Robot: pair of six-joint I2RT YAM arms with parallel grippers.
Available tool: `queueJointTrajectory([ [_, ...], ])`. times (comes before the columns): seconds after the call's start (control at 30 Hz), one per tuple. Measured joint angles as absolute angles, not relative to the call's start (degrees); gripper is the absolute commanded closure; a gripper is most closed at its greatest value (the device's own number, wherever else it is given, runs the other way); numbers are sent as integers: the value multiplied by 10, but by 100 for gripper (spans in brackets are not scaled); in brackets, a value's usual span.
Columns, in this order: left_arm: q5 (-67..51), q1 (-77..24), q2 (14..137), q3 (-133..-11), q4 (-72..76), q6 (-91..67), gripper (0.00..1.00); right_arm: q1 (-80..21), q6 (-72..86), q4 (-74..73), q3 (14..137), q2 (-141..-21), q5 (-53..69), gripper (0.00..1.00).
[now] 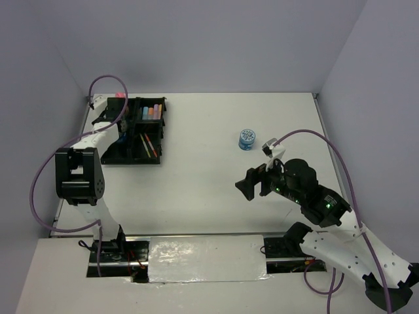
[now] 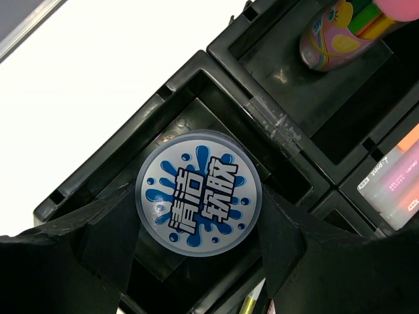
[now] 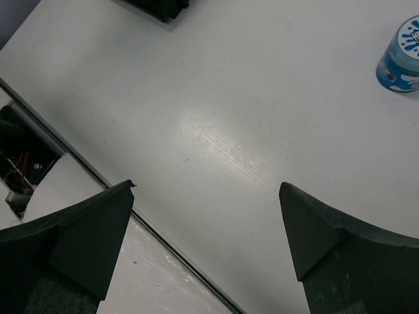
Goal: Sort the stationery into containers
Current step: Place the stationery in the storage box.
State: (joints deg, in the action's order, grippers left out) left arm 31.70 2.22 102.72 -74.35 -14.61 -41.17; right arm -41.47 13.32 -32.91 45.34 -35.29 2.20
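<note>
Firmly clamped from both sides, the left gripper (image 2: 198, 196) holds a round tin with a blue-splashed white lid (image 2: 196, 173), its black fingers (image 2: 98, 242) pressed against the rim. The tin sits over one square compartment of the black plastic four-compartment tray (image 2: 183, 78); whether it touches the compartment floor cannot be told. In the neighbouring compartment lies a stubby pink-capped tube (image 2: 327, 39), and beside that one a row of short pastel markers (image 2: 393, 186) fills another. From above, thin orange and yellow-green pens (image 1: 149, 144) lie in the compartment nearest the table's centre. The tray stands at the far left of the white table (image 3: 229, 98). On the other side, the right gripper (image 3: 206, 185) hangs over bare tabletop with its jaws wide apart, gripping nothing. A second round blue tin (image 3: 400, 55) stands upright on the table beyond it, well apart from both the tray and the right fingers.
</note>
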Motion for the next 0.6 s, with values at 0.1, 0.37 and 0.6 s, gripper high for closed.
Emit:
queueJointTrajectory([
  [0.1,317,22,1030,-736,-130,-412,58,-415,133,-327,453,-357,24,0],
  [0.37,323,22,1030,-698,-103,-420,29,-415,131,-324,453,-358,24,0],
  [0.6,325,22,1028,-698,-71,-419,13,-415,129,-321,453,-355,26,0],
])
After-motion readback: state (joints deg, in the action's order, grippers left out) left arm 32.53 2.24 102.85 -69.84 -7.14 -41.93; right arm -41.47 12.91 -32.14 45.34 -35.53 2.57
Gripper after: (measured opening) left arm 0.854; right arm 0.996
